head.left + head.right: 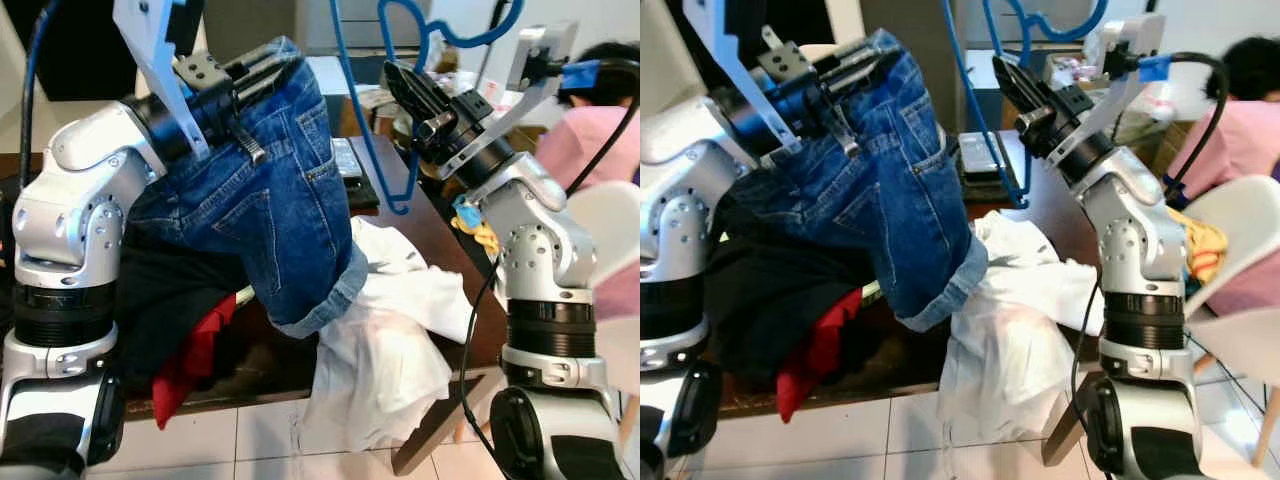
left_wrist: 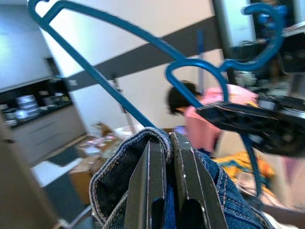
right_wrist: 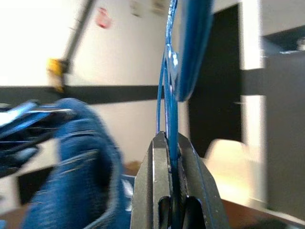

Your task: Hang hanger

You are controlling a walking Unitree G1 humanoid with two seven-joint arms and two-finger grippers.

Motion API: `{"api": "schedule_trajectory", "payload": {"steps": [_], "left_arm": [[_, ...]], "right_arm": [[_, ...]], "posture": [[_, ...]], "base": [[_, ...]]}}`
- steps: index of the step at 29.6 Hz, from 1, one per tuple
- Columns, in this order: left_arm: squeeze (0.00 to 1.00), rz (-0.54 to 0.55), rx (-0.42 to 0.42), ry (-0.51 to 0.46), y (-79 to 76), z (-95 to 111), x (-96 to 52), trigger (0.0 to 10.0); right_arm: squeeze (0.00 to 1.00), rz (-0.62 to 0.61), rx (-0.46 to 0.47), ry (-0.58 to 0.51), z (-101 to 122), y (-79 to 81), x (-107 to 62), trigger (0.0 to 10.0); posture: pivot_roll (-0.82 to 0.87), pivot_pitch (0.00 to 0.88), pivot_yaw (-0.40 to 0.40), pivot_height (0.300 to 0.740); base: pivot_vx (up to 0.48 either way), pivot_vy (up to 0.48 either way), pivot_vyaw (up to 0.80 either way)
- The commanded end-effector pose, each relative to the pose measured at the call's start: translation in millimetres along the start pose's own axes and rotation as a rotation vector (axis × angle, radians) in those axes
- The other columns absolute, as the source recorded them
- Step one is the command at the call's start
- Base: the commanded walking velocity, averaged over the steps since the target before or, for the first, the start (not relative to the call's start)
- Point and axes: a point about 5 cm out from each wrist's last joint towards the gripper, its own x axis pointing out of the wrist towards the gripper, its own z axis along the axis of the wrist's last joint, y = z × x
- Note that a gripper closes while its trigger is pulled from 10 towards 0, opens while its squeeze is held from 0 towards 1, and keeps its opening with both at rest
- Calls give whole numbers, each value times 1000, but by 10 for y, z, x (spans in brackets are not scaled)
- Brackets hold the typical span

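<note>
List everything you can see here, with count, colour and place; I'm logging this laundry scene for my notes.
denim shorts: one, blue, held up over the table's left part, waistband clamped in the left gripper.
hanger: one, blue, upright, pinched in the right gripper, beside the shorts.
white garment: one, white, draped over the table's front edge.
dark clothes: a heap, black, on the table under the shorts.
red cloth: one, red, hanging off the front edge.
table: one, dark brown.
person: one, pink top, behind the right arm.
chair: one, white, far right.
left gripper: shut on the shorts.
right gripper: shut on the hanger.
</note>
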Motion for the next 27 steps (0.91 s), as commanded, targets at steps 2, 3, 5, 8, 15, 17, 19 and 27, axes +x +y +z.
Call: {"api": "schedule_trajectory", "payload": {"steps": [2, 3, 5, 8, 15, 17, 19, 27], "left_arm": [[0, -10, 55, -49, 4, 161, 46, 10000], [0, -11, 57, -52, 5, 173, 49, 10000], [0, -7, 66, -68, 11, 214, 63, 10000], [0, 0, 81, -78, 13, 236, 75, 10000], [0, -2, 87, -106, -14, 234, 107, 10000], [0, -11, 84, -114, -32, 245, 125, 10000], [0, -20, 78, -121, -48, 257, 141, 10000], [0, -76, 44, -161, -120, 328, 210, 10000]], "right_arm": [[0, -9, 7, -39, 99, -36, -46, 10000], [0, -9, 6, -41, 104, -37, -45, 10000], [0, -8, 8, -43, 108, -33, -40, 10000], [0, -3, 6, -41, 104, -16, -36, 10000], [0, -57, 19, -38, 116, -49, -51, 10000], [0, -81, 14, -29, 109, -75, -66, 10000], [0, -101, 21, -29, 104, -98, -77, 10000], [0, -233, 17, -64, 171, -272, -175, 10000]], "posture": [[104, 55, -9, 740], [104, 55, -9, 740], [103, 55, -7, 740], [102, 54, -6, 740], [96, 48, -2, 740], [94, 45, 0, 740], [94, 45, 0, 740], [89, 36, 3, 740]], "base": [[0, -439, 0], [0, -442, 0], [0, -442, 0], [0, -445, 0], [0, -448, 0], [0, -450, -800], [0, -448, -800], [0, -153, -791]]}}
